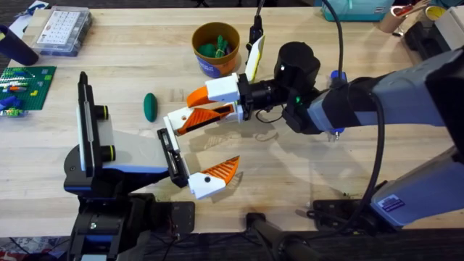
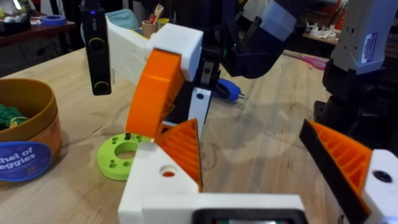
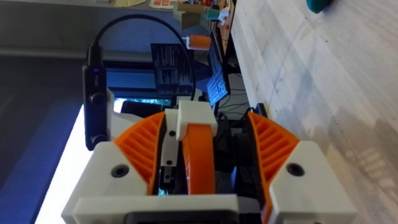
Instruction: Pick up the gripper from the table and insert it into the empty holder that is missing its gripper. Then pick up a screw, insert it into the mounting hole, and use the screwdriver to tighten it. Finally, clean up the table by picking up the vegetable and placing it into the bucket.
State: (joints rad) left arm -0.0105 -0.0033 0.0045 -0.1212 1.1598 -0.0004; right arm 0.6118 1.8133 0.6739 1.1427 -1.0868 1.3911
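Fingers of the right gripper [image 1: 205, 110] pinched nothing. The left gripper [image 1: 197, 148] stood wide open, holding nothing. The small dark green oval vegetable [image 1: 150, 106] lay on the wooden table [image 1: 304, 177], near the blue-walled, orange-rimmed round bucket [image 1: 215, 49].

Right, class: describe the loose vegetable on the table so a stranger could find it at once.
Start at the bucket, the round cup with the orange rim and blue wall near the table's far edge. Nearer the arms and to its left, the vegetable lies alone on bare wood: a small, smooth, dark green oval.
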